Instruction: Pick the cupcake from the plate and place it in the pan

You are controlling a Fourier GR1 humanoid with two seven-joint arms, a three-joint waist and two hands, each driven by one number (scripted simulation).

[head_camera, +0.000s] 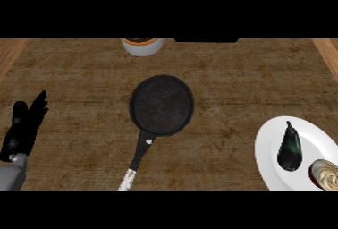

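A cupcake [326, 174] with pale frosting sits on the white plate [271, 138] at the lower right, cut off by the view's edge. The black pan [162, 105] lies in the middle of the counter, its handle [137, 159] pointing toward the lower edge. My left hand [23, 125] rests at the left edge, fingers straight and up, holding nothing. My right hand does not show.
A dark eggplant [289, 147] lies on the plate beside the cupcake. A white pot [142, 46] stands at the counter's far edge. A dark object [206, 40] lies at the far edge, right of the pot.
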